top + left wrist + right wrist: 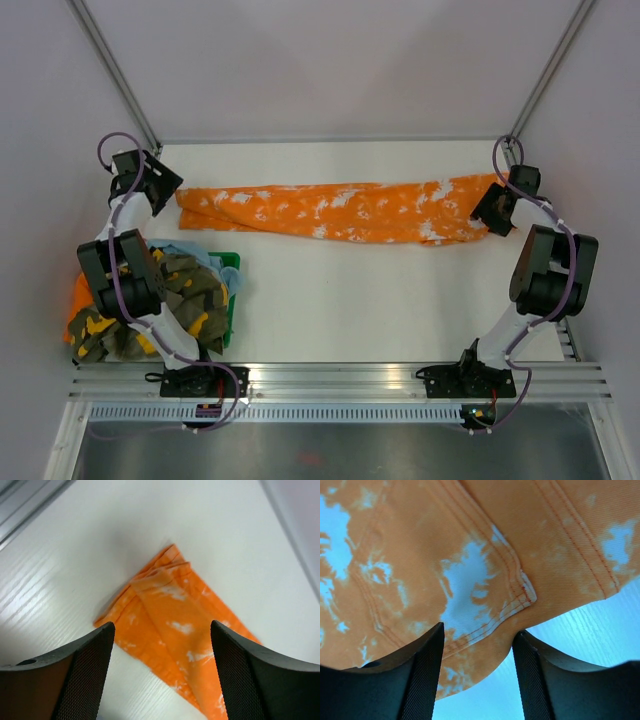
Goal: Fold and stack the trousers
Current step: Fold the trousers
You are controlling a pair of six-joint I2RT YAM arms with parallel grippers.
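Observation:
The orange trousers, mottled with white, lie stretched flat in a long strip across the far half of the table. My left gripper hovers at their left end. In the left wrist view it stands wide open above a folded corner of the trousers, holding nothing. My right gripper is at the right end. Its jaws stand apart, with a seamed edge of the trousers lying between them, not pinched.
A green bin at the near left holds a camouflage garment and a light blue cloth. More orange fabric shows at its left side. An aluminium rail runs along the front edge.

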